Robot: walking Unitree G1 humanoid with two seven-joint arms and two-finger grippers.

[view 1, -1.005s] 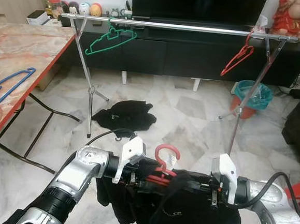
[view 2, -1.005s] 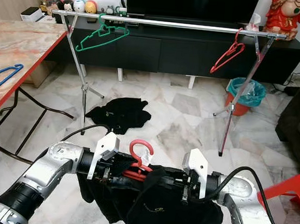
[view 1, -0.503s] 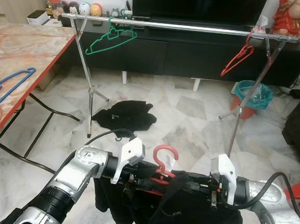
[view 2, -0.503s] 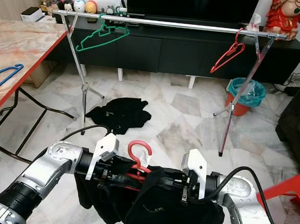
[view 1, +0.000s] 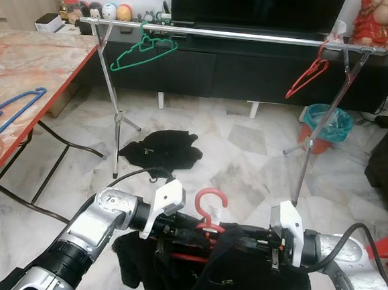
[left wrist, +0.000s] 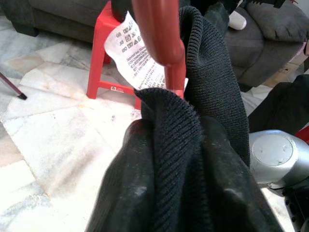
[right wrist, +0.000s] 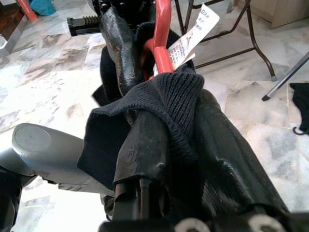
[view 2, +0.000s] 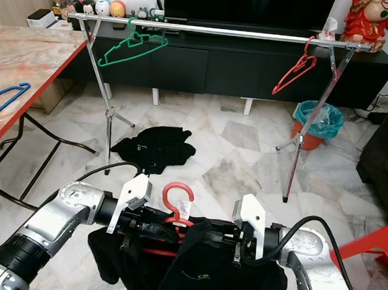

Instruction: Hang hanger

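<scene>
Left gripper (view 1: 183,235) and right gripper (view 1: 250,245), both clamped on the black shirt (view 1: 237,283) draped over the red hanger (view 1: 209,210), hold it low, well before the rail (view 1: 223,34).

silver jointed arms (view 1: 100,221), white wrist housings (view 1: 283,226), black cables (view 2: 302,227)

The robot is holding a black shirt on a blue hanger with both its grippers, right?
Not quite. The hanger in the black shirt is red, as the left eye view shows. The blue hanger lies on the table. Both the left gripper and right gripper hold the shirt.
</scene>
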